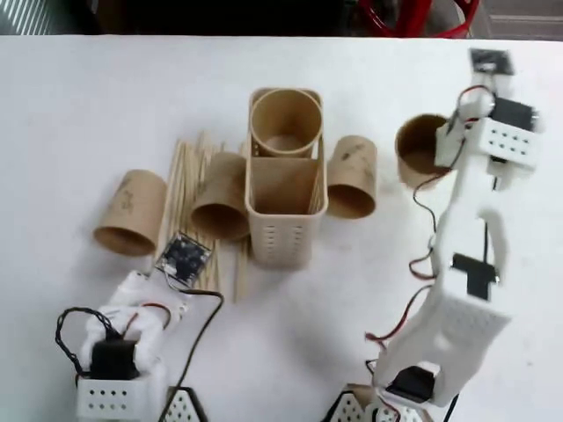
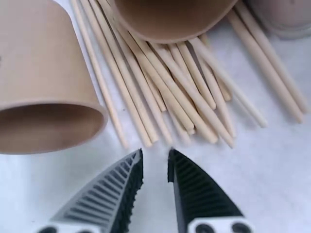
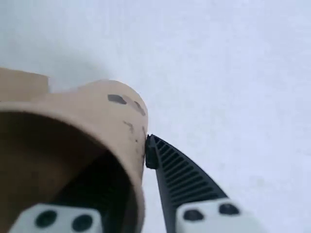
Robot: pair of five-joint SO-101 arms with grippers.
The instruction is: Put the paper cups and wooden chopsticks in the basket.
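The left pincer (image 2: 155,154) hangs low over the white table (image 1: 290,343). Its black ribbed fingers (image 2: 121,189) are parted by no more than a narrow slit, and there is nothing between them. Just ahead of its tips lies the loose spread of pale wooden chopsticks (image 2: 184,97), whose near ends stop a little short of the fingers. On its outer side, away from the other arm, a tipped brown paper cup (image 2: 43,73) lies beside the sticks with its mouth turned back toward the pincer. Farther ahead a second tipped cup (image 1: 222,200) rests on top of the chopsticks, close up against the beige perforated plastic basket (image 1: 281,239). In the end of that basket farthest from the pincer an upright cup (image 1: 286,123) stands inside. Against the basket's opposite wall, on the side of the other arm, lies a third tipped cup (image 1: 352,176). Over there the right pincer (image 3: 131,153) is stretched far out across the table and has hold of a standing paper cup (image 3: 73,111) by its rim. One dark finger presses the outside of the wall and the other reaches down inside, so as far as I can see it is closed on the wall. This cup stands upright just past the third tipped cup and apart from the basket.
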